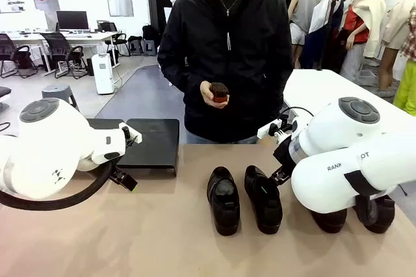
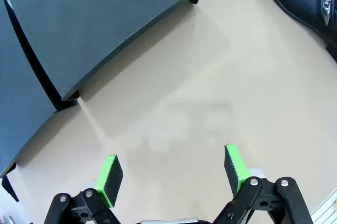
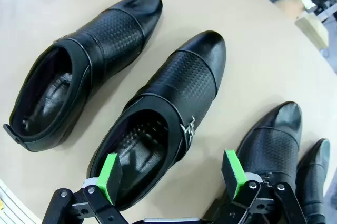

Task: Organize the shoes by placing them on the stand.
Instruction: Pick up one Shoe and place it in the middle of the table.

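Right now the four glossy black leather slip-on shoes (image 1: 224, 200) all lie in a row on the beige tabletop (image 1: 130, 238), roughly parallel, with none on the low matte-black flat rectangular stand (image 1: 146, 142), which sits at the far edge on the robot's left. The right pincer (image 3: 171, 174) hangs wide open and empty just above the heel end of the second shoe (image 3: 168, 92), the one with a small metal buckle on its side. In the right wrist view this shoe's long axis runs diagonally away from the pincer, heel close underneath and toe farther off. One green pad (image 3: 109, 176) sits over the shoe's opening and the other over the gap toward the next shoe, so a descent would likely pinch the side wall at the heel. The left pincer (image 2: 172, 174) is equally wide open and empty, over bare tabletop, with the stand's platforms just ahead of it. The right arm is therefore the nearer one to the shoes and the left arm to the stand, so any shoe lifted on the right must travel leftward across the middle.
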`<state>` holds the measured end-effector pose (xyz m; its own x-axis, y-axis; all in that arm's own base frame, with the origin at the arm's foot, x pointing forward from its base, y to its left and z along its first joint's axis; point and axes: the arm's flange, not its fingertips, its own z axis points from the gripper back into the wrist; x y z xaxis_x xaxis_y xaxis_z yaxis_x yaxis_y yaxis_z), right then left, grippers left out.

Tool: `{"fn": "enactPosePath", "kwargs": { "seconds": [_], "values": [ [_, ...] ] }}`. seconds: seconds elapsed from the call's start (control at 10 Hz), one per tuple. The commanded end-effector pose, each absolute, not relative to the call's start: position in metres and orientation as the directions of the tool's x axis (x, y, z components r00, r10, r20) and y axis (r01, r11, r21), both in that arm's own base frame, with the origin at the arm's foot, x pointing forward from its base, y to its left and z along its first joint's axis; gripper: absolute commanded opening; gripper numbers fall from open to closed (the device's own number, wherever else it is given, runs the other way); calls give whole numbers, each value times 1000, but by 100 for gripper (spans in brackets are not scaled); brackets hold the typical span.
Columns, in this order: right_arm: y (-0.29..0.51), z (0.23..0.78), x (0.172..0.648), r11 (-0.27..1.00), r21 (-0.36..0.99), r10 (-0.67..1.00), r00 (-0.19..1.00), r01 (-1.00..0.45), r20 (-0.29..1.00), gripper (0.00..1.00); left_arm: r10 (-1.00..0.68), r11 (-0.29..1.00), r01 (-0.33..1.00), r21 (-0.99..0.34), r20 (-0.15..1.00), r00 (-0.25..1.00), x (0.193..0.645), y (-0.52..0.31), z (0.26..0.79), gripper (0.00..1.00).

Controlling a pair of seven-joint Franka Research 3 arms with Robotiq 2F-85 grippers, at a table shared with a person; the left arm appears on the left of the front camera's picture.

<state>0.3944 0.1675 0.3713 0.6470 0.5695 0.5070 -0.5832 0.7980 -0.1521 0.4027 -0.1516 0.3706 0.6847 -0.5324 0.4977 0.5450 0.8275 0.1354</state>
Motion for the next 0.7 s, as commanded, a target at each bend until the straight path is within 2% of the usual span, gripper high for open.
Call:
{"fn": "enactPosePath", "kwargs": {
  "seconds": [0.0,0.6],
  "values": [
    [167,371,394,798,-152,570,647,-583,507,100,-532,827,545,135,498,685,403,-152,371,100],
    [167,371,394,798,-152,570,647,-583,507,100,-532,827,545,135,498,685,403,-152,371,100]
  ]
}}
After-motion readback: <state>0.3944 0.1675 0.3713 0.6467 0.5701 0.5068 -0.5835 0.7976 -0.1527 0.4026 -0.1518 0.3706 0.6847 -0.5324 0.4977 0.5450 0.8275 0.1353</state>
